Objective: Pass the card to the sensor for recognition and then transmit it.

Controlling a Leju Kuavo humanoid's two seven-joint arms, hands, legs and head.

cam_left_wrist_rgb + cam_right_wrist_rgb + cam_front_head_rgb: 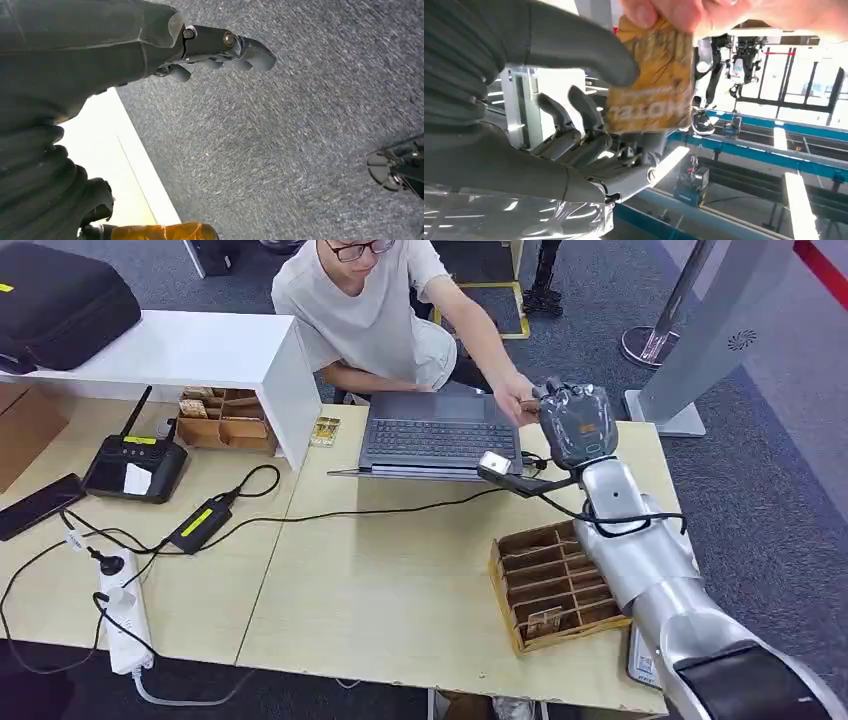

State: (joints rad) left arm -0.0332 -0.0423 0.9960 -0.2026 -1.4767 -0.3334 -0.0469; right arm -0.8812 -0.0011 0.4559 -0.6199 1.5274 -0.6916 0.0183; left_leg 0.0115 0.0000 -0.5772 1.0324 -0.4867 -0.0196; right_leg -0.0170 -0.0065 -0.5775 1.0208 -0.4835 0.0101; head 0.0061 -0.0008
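Note:
A yellow card (pixel 651 75) with printed lettering is up between my right hand (pixel 589 120) and a person's hand (pixel 704 12). My thumb is beside one edge of the card and my fingers are spread open below it, while the person's fingers pinch the opposite end. In the head view my right hand (pixel 578 425) is raised beside the laptop's right corner, meeting the person's hand (pixel 520 405). A small grey sensor (pixel 495 462) on a cable lies just below it. My left hand (pixel 225 47) hangs over the carpet beside the table edge and holds nothing.
An open laptop (pixel 435 435) sits before the seated person. A wooden compartment tray (pixel 550 580) with a card in it lies by my right forearm. Cables, a power strip (pixel 122 625), a controller (pixel 135 465) and a white shelf (pixel 190 350) occupy the left side.

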